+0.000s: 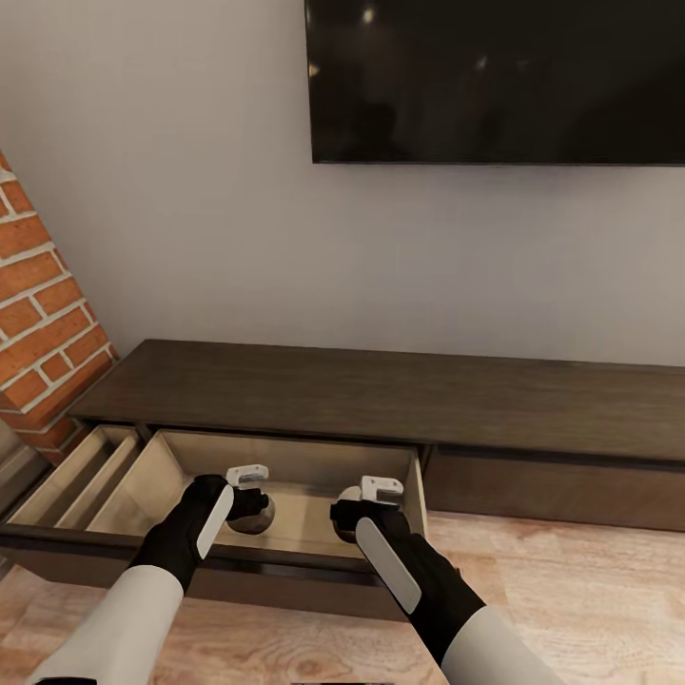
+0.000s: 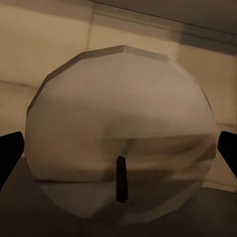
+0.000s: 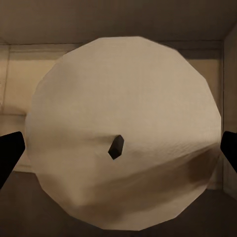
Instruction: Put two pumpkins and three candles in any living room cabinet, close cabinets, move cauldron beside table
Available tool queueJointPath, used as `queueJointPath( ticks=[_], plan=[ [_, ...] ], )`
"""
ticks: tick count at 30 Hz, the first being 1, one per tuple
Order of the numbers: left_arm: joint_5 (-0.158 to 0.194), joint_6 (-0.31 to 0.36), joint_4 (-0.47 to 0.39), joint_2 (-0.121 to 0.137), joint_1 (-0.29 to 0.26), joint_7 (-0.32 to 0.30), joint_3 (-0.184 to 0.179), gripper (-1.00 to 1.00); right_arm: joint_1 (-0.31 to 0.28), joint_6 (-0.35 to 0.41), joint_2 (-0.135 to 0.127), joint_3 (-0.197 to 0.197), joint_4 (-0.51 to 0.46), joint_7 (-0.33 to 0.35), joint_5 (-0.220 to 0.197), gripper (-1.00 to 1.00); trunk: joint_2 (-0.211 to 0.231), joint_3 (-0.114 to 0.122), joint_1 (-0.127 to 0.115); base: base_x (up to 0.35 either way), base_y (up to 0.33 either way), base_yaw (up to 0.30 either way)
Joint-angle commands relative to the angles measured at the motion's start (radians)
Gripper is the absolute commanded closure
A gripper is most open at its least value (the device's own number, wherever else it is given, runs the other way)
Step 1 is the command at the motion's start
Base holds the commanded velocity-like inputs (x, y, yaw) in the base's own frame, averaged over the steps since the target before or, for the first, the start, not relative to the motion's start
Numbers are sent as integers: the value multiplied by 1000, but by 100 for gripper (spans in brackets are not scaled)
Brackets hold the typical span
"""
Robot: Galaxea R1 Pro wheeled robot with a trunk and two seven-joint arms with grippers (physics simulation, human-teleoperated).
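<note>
The cabinet [image 1: 381,395] runs along the wall, and its wide left drawer [image 1: 285,457] is pulled out, showing a pale beige lining. Both my grippers reach down into that drawer. My left gripper [image 1: 255,506] is shut on a cream candle [image 1: 264,517]; in the left wrist view the candle [image 2: 121,128] spans the gap between the black fingertips [image 2: 10,155], wick tilted. My right gripper [image 1: 357,502] is shut on a second candle [image 1: 348,494]; in the right wrist view that candle [image 3: 123,133] faces the camera top-on, its wick showing, between the fingertips [image 3: 10,153].
A second pulled-out compartment with dividers [image 1: 86,476] lies left of the drawer. The brick fireplace [image 1: 38,323] stands at the far left. A dark TV [image 1: 495,81] hangs on the wall above. A shut drawer front [image 1: 561,490] is on the right, above wooden floor [image 1: 571,590].
</note>
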Motion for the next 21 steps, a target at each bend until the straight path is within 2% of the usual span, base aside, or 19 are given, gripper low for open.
queueJointPath(
  ticks=[1, 17, 21],
  plan=[
    [0, 0, 0, 0, 0, 0, 0, 100, 0, 0, 0, 0, 0, 0, 0, 100, 0, 0, 0, 104, 0, 0],
    [1, 0, 0, -1, 0, 0, 0, 100, -1, 1, 0, 0, 0, 0, -1, 100, 0, 0, 0, 74, 0, 0],
    [0, 0, 0, -1, 0, 0, 0, 100, -1, 1, 0, 0, 8, 0, -2, 100, -28, -13, 15, 3, 0, 0]
  ],
)
